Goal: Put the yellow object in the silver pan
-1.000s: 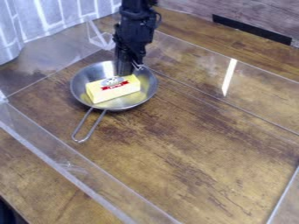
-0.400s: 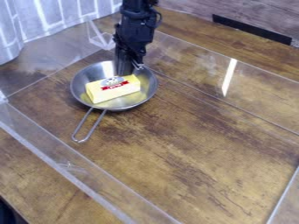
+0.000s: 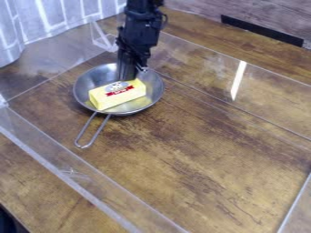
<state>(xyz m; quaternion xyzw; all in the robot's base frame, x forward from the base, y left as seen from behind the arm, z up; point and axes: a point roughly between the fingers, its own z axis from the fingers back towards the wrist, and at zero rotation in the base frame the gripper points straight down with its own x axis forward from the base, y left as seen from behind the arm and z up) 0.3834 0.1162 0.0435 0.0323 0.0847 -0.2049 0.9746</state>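
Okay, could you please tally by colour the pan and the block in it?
Silver: 1, the pan
Yellow: 1, the block with a red-and-white label
Total: 2

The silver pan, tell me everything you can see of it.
The silver pan is round and shallow, shiny like steel, with a thin wire-loop handle pointing toward the lower left of the view. It sits upright on the wooden table, holding the yellow block inside. The gripper hangs at its far side; whether it touches the pan is unclear.
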